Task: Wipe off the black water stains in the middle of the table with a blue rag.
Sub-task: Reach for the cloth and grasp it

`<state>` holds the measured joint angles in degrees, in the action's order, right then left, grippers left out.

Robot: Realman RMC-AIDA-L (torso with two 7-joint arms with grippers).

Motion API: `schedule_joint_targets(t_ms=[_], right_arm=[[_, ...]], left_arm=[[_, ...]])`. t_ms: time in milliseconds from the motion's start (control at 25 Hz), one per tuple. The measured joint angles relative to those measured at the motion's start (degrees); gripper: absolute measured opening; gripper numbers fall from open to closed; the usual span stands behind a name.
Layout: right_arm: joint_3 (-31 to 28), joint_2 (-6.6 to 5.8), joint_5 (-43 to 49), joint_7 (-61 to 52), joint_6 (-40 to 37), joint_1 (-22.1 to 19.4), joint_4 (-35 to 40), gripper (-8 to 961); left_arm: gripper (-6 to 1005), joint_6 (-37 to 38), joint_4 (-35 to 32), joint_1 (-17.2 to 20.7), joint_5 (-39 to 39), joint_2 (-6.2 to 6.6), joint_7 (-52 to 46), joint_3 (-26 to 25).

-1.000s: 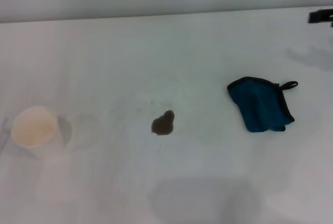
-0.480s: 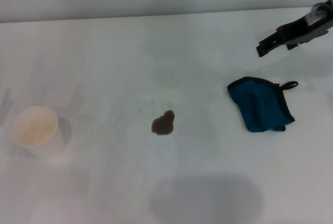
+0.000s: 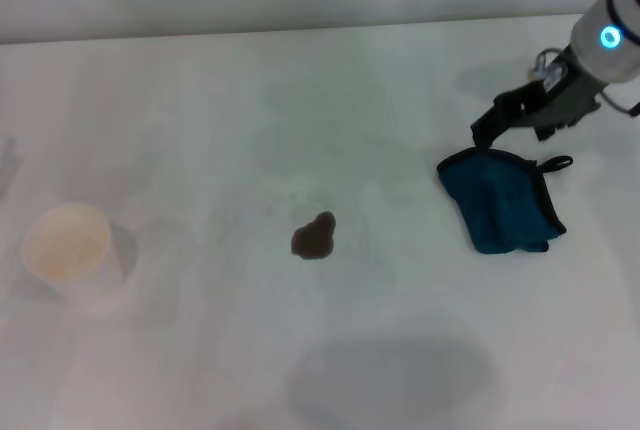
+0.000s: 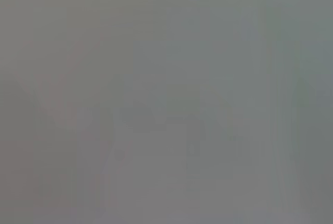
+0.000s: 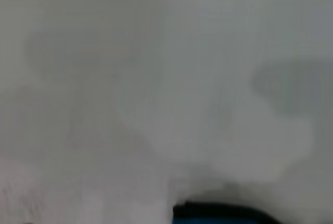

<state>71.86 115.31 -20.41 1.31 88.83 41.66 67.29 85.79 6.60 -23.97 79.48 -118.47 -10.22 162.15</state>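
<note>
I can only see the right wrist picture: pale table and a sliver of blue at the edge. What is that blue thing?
Observer: It's the blue rag. The head view shows it lying flat on the table, with the right gripper at its far edge.
Operator: And where's the mess it has to wipe?
Observer: The black water stain sits mid-table, well to the rag's left and not touching it. The left arm is out of sight.

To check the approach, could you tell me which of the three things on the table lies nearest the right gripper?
The blue rag: the right gripper hovers by its far edge, while the black water stains and cup lie farther left.
</note>
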Motion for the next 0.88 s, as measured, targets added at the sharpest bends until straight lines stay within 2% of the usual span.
schedule_joint_targets(t_ms=[440,720,880], right_arm=[[9.6,0.56,-0.7,-8.9,-1.8,0.5,-4.2,772],[10.3,0.61,-1.1,-9.6,-3.3,1.5,-7.2,717],[10.7,0.67,-1.7,-9.6,-5.4,2.8,-11.3,686]], left_arm=[[879,-4.4,1.1,-2.3,0.5,0.0,0.4,0.0],[880,-5.1,1.9,-2.8,1.2,-0.01,0.5,0.0],[880,-5.1,2.2,-2.8,1.2,0.0,0.5,0.0]])
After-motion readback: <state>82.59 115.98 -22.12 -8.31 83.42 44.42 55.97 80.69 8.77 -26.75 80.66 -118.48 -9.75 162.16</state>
